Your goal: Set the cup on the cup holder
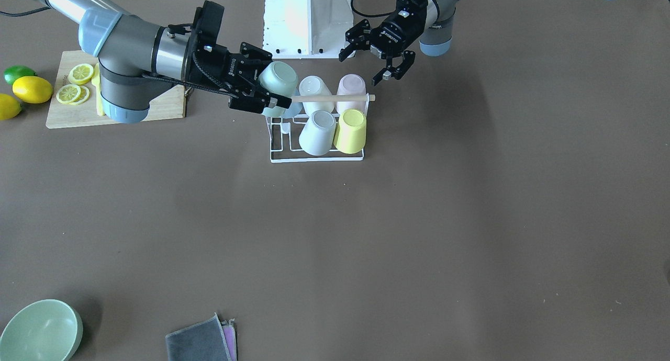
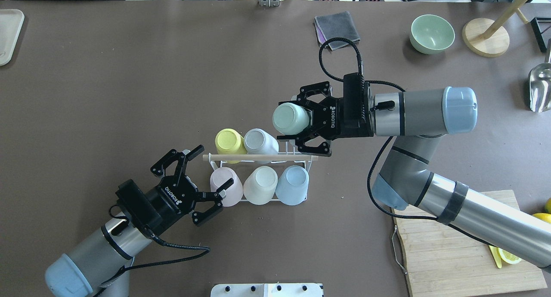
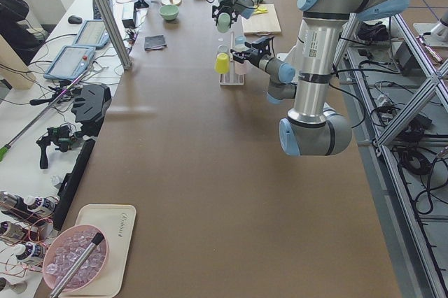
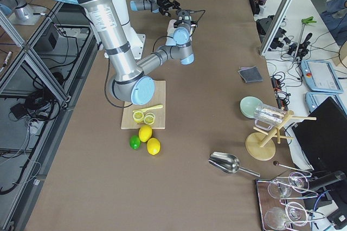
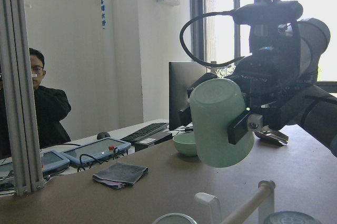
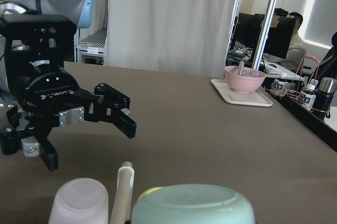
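Note:
The cup holder is a white wire rack with a wooden rod across its top. It holds yellow, white, pink, cream and blue cups, all upside down. My right gripper is shut on a mint green cup, tilted bottom-out and held in the air beside the white cup, over the rack's end. My left gripper is open and empty at the rack's other end, next to the pink cup.
A cutting board with lemon slices and several whole citrus fruits lie on my right side. A green bowl, a grey cloth and a wooden stand are at the far edge.

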`<state>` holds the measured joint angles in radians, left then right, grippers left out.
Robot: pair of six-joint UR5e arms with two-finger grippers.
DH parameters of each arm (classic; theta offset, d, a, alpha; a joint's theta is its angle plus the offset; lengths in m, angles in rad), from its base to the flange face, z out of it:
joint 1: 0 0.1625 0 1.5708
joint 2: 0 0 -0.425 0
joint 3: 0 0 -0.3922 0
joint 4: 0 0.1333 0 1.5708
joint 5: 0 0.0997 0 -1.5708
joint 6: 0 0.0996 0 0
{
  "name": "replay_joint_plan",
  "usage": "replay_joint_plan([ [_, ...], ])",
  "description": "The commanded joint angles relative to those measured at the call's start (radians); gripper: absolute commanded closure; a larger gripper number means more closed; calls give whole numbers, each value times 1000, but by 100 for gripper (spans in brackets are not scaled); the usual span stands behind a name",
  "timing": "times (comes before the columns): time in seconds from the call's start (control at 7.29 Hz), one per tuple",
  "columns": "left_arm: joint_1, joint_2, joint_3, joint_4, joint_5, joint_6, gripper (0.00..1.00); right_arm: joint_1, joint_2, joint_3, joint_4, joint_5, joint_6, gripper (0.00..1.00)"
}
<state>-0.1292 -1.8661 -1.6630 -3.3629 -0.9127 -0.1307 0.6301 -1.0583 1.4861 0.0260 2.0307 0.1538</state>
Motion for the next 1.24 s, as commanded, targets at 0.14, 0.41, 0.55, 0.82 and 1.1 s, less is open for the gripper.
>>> replay_joint_plan([
  [0.14,-84,-1,-75,0,-3,0,2,-4,49,-79,5,2,-2,100],
  [0.41,-171,-10,-145,136,-32,-4,2,-13,50,-93,15,0,-3,100],
  [0.55,-253,-10,-190,242,-139,-7,2,-15,49,-108,26,0,-5,100],
  [0.82,-462,-21,-182,374,-378,-38,2,-26,50,-121,32,-1,-7,100],
  [1.1,-667,-8,-112,407,-619,-285,2,-38,50,-124,32,-1,-7,100],
])
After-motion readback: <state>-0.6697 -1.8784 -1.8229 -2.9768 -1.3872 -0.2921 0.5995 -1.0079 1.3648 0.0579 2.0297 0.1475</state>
